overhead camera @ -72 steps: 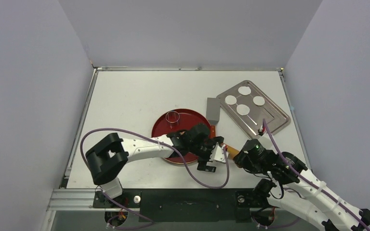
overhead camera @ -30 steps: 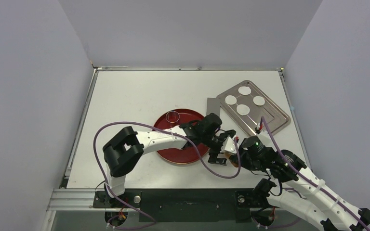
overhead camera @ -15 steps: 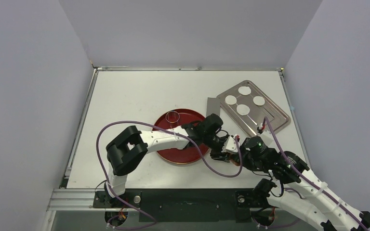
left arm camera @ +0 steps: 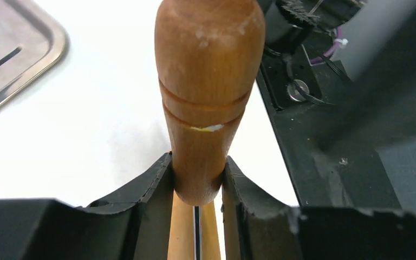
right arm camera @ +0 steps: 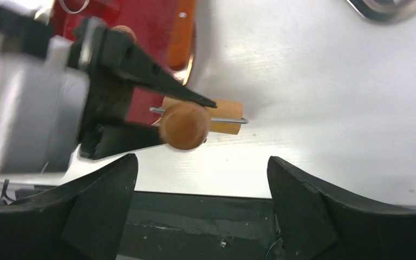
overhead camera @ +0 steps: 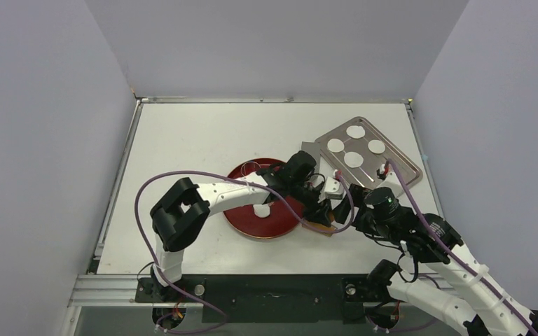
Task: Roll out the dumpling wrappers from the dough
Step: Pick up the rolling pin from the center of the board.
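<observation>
A small white lump of dough (overhead camera: 260, 210) lies on the red plate (overhead camera: 242, 218). Several round dumpling wrappers (overhead camera: 353, 159) rest on the metal tray (overhead camera: 401, 172) at the back right. My left gripper (left arm camera: 197, 163) is shut on the handle of a wooden rolling pin (left arm camera: 208, 81), just right of the plate and low over the table. In the right wrist view the pin's handle end (right arm camera: 184, 125) and roller (right arm camera: 228, 116) sit between the left gripper's black fingers (right arm camera: 146, 67). My right gripper (right arm camera: 201, 162) stands open just behind the pin, holding nothing.
A clear ring cutter (overhead camera: 251, 168) stands on the plate's far rim. A grey block (overhead camera: 308, 150) lies between plate and tray, partly hidden by my left arm. The table's near edge and black base rail (right arm camera: 206, 216) are well in front of my right gripper.
My left gripper closed on the rolling pin's handle and my right gripper opened and let go of it. The left wrist swung farther back, uncovering the dough on the plate.
</observation>
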Controlling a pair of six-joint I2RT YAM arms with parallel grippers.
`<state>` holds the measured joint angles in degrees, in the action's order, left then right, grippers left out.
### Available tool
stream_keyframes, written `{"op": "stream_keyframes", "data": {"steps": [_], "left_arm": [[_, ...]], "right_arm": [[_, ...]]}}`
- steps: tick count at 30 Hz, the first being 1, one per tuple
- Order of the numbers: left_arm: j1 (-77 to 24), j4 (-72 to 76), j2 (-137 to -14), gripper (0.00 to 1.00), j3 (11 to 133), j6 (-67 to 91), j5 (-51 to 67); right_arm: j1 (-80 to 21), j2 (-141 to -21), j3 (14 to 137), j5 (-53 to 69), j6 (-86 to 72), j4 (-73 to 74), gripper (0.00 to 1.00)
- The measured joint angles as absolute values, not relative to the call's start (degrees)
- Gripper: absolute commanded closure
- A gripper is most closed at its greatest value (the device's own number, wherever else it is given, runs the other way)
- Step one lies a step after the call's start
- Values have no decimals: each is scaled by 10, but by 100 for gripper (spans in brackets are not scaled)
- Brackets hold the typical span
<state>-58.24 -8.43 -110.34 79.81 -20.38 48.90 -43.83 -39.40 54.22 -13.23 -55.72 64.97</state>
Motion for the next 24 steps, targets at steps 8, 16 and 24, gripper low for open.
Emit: {"op": "stream_keyframes", "data": {"steps": [8, 16, 24], "left_arm": [[-559, -87, -1083, 100, 786, -133, 499], [-557, -191, -1012, 100, 783, -182, 509], [-558, -260, -941, 100, 783, -208, 547]], "right_arm": [[-439, -383, 581, -101, -464, 615, 15], [-439, -349, 588, -35, -338, 604, 15], [-439, -355, 629, 93, -224, 568, 23]]}}
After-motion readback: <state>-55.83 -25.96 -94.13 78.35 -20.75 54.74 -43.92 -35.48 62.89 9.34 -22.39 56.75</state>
